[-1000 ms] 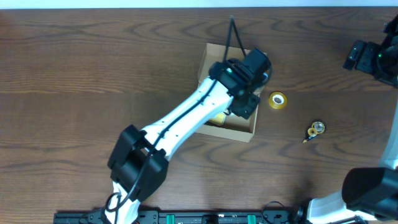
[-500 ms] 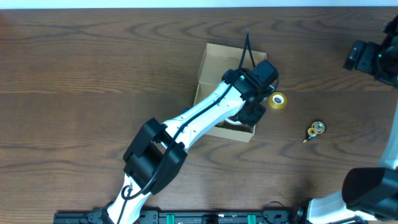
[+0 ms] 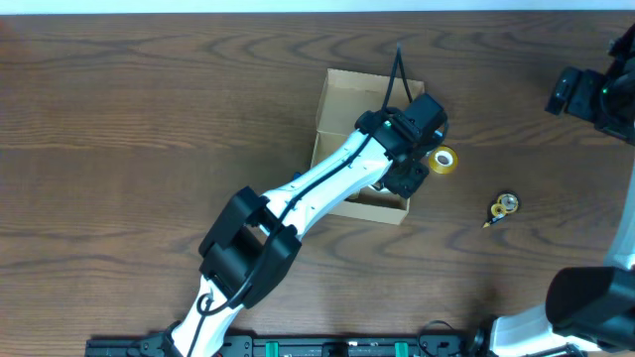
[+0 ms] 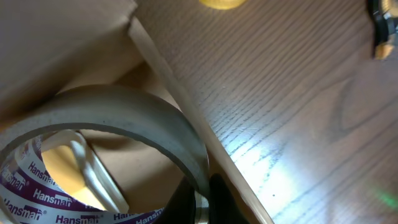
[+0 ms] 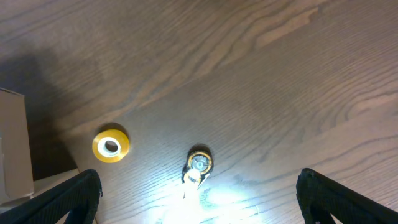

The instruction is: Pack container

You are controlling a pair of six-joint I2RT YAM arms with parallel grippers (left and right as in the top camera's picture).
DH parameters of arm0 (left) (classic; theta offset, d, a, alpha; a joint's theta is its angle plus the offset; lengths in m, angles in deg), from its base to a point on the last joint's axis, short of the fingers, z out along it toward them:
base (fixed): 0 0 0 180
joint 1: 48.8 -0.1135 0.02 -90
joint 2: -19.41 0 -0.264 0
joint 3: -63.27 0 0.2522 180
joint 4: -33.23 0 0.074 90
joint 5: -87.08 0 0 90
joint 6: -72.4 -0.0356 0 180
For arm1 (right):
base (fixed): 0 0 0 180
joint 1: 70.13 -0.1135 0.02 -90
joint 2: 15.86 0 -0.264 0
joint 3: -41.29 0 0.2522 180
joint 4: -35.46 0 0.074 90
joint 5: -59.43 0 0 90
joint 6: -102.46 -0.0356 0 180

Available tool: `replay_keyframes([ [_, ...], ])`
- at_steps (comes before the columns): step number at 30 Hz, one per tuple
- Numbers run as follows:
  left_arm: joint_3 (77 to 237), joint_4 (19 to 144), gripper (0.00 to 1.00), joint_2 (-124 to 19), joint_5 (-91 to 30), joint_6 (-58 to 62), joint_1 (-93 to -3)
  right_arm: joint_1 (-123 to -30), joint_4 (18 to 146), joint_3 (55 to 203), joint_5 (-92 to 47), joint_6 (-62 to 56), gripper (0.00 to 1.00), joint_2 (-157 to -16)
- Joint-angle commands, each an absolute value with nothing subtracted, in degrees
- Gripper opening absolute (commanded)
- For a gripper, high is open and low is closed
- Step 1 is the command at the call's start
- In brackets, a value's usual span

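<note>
While the left arm reaches up from the near left edge of the wooden table, its wrist sits over the container. The container is an open tan cardboard box at mid-table, slightly right of centre.

Left gripper: jaws pinched tight on the wall of a grey roll of printed packing tape. The roll hangs inside the box, close against its right wall. Something yellow and something pale show through the roll's hole; likely earlier contents, but the view is too close to name them.

Just right of the box, apart from it, a small yellow tape roll lies flat on the table. Further right and nearer lies a small gold-and-silver piece, too small to identify.

Right gripper: far right, raised, jaws spread fully, holding nothing.

Step in hand, as judged: placing the big roll into the box. Several loose items remain outside, so packing looks roughly half done.

Next move calls for:
- lowering until the roll rests on the box floor, clear of the right wall
- opening the jaws and lifting straight up without dragging the rim
</note>
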State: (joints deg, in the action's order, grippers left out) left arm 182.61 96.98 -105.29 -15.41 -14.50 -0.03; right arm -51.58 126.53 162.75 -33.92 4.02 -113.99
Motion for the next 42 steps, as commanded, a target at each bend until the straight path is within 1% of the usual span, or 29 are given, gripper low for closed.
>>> replay_keyframes([
  [1,183.8,96.9,0.06,-107.9,-16.1,-15.6,0.0,-51.4,126.8,163.8,-33.5,4.8,0.99,-113.0],
  [2,183.8,96.8,0.06,-108.2,-16.1,-15.6,0.0,-51.4,126.8,163.8,-33.4,4.9,0.99,-113.0],
  [3,183.8,96.8,0.08,-108.4,-16.1,-15.6,0.0,-51.4,126.8,163.8,-33.4,4.9,0.99,-113.0],
  [5,183.8,96.8,0.26,-108.4,-16.1,-15.5,0.0,-51.4,126.8,163.8,-33.2,4.9,0.99,-113.0],
  [6,183.8,96.6,0.38,-108.4,-16.1,-15.5,0.0,-51.4,126.8,163.8,-33.1,4.9,0.99,-113.0],
  [7,183.8,96.5,0.56,-108.4,-16.1,-15.5,0.0,-51.4,126.8,163.8,-33.1,4.9,0.99,-113.0],
  [8,183.8,96.4,0.67,-108.4,-16.1,-15.5,0.0,-51.4,126.8,163.8,-33.1,4.9,0.99,-113.0],
  [9,183.8,96.4,0.70,-108.4,-16.1,-15.5,0.0,-51.4,126.8,163.8,-33.1,4.9,0.99,-113.0],
  [14,186.1,98.5,0.71,-108.4,-16.1,-15.2,0.0,-51.4,126.8,163.8,-33.1,4.9,0.99,-113.0],
  [18,192.0,103.8,0.70,-108.4,-15.0,-15.2,0.0,-51.4,126.8,163.8,-33.1,4.9,0.99,-113.0],
  [26,204.4,114.4,0.66,-108.3,-0.4,-13.5,-0.6,-51.3,127.5,162.3,-33.1,5.3,0.99,-113.3],
  [28,207.8,117.0,0.66,-108.3,2.2,-11.9,-2.1,-51.4,127.6,159.9,-33.0,5.2,0.99,-113.4],
  [35,217.6,125.0,0.63,-107.5,2.1,-8.3,-10.4,-51.4,123.6,148.0,-27.6,5.2,0.99,-113.4],
  [38,219.7,127.6,0.64,-106.1,2.2,-8.4,-14.5,-51.5,119.2,141.7,-23.2,5.3,0.99,-113.4],
  [42,219.8,128.4,0.64,-104.8,4.2,-8.3,-18.2,-52.7,117.2,138.1,-20.9,5.3,0.98,-113.4],
])
